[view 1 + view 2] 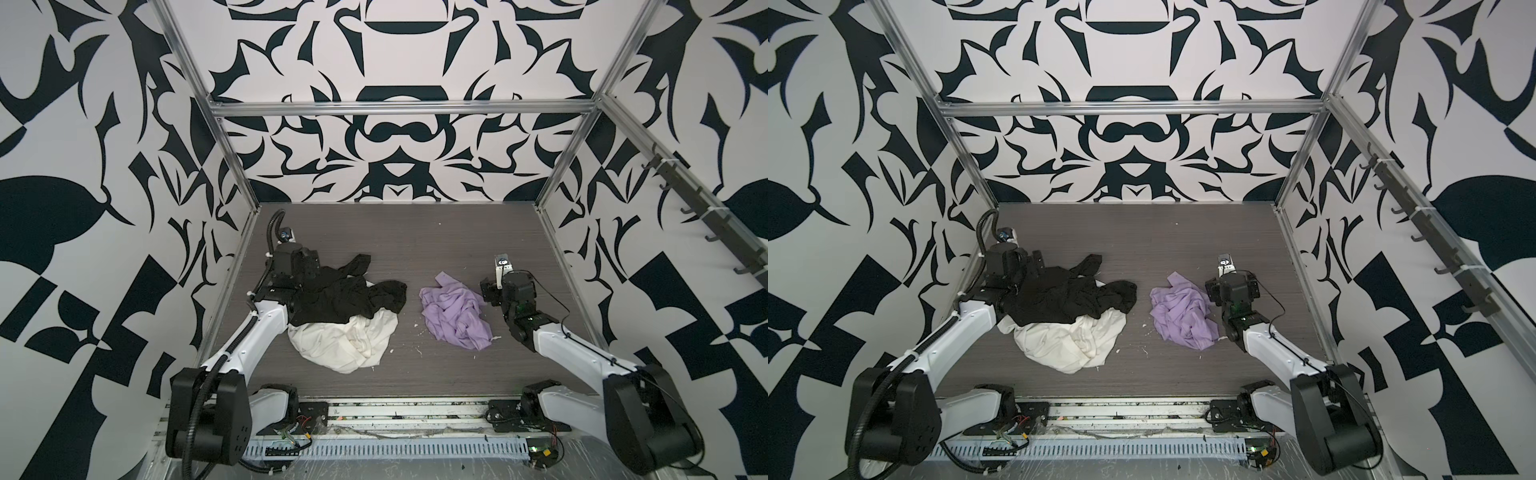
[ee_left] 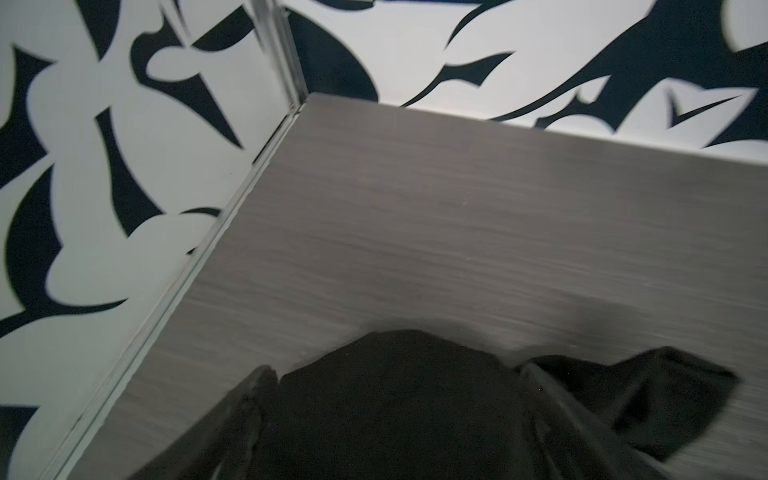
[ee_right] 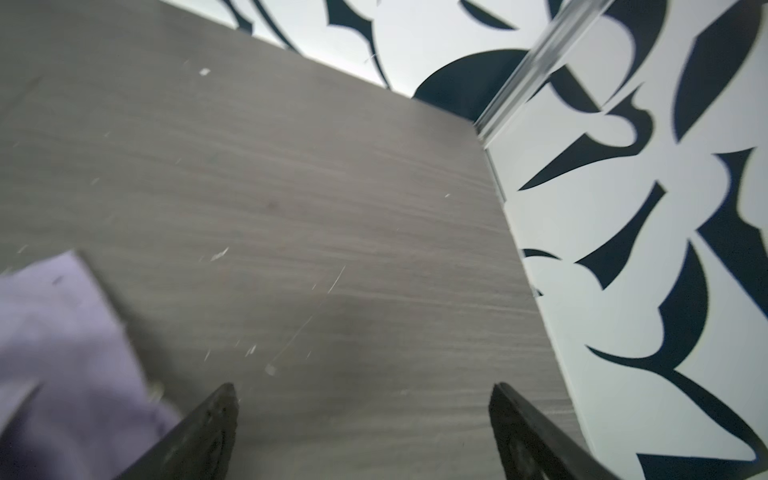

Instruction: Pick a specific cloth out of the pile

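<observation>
Grey wood-grain table (image 1: 415, 374), flecked with pale scraps: the lavender cloth (image 1: 453, 316) is laid right of centre, apart from the pile (image 1: 340, 345). The right gripper (image 3: 363, 390) is spread wide and empty just beside it. The left gripper (image 2: 397, 374) is spread wide with the black garment (image 1: 345, 295) between its fingers. Black-and-white patterned walls (image 1: 395, 62) are seen behind.

On the counter (image 1: 415, 241) you have the pile (image 1: 340, 328) at left and the cloth (image 1: 455, 316) apart to its right; your left claw (image 2: 397, 370) is at the pile's far-left edge, your right claw (image 3: 363, 388) just right of the cloth
</observation>
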Robot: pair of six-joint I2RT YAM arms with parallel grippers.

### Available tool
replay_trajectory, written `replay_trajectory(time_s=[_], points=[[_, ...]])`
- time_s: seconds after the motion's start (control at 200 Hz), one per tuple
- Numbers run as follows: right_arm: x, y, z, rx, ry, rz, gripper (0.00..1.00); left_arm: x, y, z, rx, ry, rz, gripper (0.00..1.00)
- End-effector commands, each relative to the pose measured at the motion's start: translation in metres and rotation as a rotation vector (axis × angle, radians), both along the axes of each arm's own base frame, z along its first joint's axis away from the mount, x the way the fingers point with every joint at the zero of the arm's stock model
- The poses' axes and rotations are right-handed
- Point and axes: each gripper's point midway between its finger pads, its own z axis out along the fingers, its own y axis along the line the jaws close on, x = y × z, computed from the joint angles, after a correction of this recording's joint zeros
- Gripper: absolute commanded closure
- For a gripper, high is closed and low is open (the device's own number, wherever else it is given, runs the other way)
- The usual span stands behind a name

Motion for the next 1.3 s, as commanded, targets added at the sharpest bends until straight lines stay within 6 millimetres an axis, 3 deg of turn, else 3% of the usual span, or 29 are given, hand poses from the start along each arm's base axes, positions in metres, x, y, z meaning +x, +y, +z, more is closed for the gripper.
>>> replay_trajectory(time_s=[0.0, 0.13, 0.29, 0.42, 0.51, 0.61, 0.665, 0.74, 0.825, 0.87, 0.995, 1.07, 1.22, 1.295], points=[[0.021, -0.006, 0.032, 0.012, -0.2, -0.049, 0.04, 0.019, 0.018, -0.005, 0.065, -0.074, 0.006, 0.07], [0.024, -0.003, 0.035, 0.049, -0.254, -0.019, 0.04, 0.029, 0.022, -0.021, 0.066, -0.062, -0.029, 0.07], [0.016, -0.003, 0.022, 0.096, -0.183, -0.024, 0.04, 0.041, 0.009, -0.019, 0.054, -0.093, -0.126, 0.07], [0.005, -0.01, 0.005, 0.092, -0.181, -0.058, 0.04, 0.023, -0.011, -0.028, -0.019, -0.034, -0.226, 0.1], [0.004, -0.014, -0.003, 0.061, -0.193, -0.067, 0.07, 0.008, -0.008, -0.035, 0.001, -0.026, -0.218, 0.1], [0.013, -0.024, -0.003, -0.015, -0.202, -0.106, 0.12, 0.011, -0.011, -0.035, -0.012, -0.069, -0.235, 0.1], [0.013, -0.02, -0.007, -0.015, -0.168, -0.081, 0.13, 0.014, -0.017, -0.034, -0.052, -0.097, -0.252, 0.1], [0.002, -0.017, -0.006, 0.004, -0.199, -0.049, 0.08, 0.015, -0.027, -0.037, -0.061, -0.133, -0.31, 0.1], [-0.003, -0.016, -0.001, 0.053, -0.222, -0.054, 0.06, 0.012, -0.025, -0.047, -0.063, -0.149, -0.3, 0.1], [-0.002, -0.01, -0.002, 0.083, -0.208, -0.023, 0.01, 0.012, -0.026, -0.052, -0.06, -0.159, -0.305, 0.1], [0.009, -0.006, -0.008, 0.017, -0.166, 0.01, 0.01, 0.014, -0.016, -0.069, -0.059, -0.16, -0.243, 0.07], [0.012, -0.005, -0.009, 0.0, -0.164, 0.016, 0.01, 0.015, -0.015, -0.069, -0.053, -0.18, -0.237, 0.05], [-0.004, 0.012, -0.001, 0.168, -0.21, 0.102, 0.01, 0.014, -0.015, -0.07, -0.059, -0.173, -0.231, 0.02], [0.004, -0.001, -0.001, 0.246, -0.272, 0.066, 0.0, 0.014, -0.014, -0.071, -0.062, -0.172, -0.227, 0.0]])
